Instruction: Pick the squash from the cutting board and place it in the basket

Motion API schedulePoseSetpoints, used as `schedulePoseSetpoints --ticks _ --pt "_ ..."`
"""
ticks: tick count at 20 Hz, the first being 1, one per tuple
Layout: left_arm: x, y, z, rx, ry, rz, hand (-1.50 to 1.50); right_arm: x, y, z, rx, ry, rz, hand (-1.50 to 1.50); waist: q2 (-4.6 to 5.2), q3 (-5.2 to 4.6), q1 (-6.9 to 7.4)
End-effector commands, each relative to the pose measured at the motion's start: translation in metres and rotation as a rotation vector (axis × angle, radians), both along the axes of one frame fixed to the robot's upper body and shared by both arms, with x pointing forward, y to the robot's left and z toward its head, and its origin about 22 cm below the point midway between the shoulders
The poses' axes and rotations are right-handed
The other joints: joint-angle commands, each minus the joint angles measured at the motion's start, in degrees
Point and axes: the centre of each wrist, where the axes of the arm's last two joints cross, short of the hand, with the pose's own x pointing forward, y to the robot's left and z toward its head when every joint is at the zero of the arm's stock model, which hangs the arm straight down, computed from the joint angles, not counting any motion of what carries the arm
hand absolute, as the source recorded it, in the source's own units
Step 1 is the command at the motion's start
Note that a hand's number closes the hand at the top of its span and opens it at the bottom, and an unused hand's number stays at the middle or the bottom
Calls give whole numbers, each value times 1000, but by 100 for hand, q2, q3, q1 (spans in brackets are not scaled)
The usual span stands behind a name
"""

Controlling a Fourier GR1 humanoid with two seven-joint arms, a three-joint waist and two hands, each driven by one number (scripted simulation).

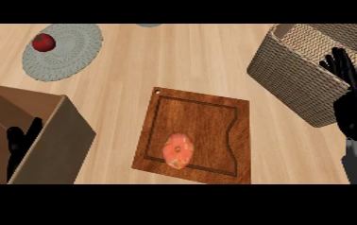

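Note:
An orange-pink round squash (178,151) lies on the near part of the brown wooden cutting board (202,115) in the middle of the counter. The woven basket (296,77) stands at the right, tilted in view, its opening toward the upper right. My right hand (344,84) is raised at the right edge, fingers straight and up, in front of the basket's near wall and holding nothing. My left hand (20,141) shows at the lower left edge, fingers up and open, partly behind a cardboard box; it is far from the squash.
A brown cardboard box (49,139) fills the lower left corner. A grey round woven mat (64,50) at the upper left carries a red tomato (43,42). A small grey object (148,25) peeks in at the top edge.

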Motion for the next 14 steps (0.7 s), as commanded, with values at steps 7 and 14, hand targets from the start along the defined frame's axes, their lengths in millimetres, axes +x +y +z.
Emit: schedulePoseSetpoints --ticks 7,14 --pt "-44 -58 25 -148 200 -289 0 -1 145 68 -10 -189 718 150 -43 -193 862" --pt "-29 -65 25 -152 234 -294 0 -61 286 38 -75 -121 804 -150 -170 -200 263"
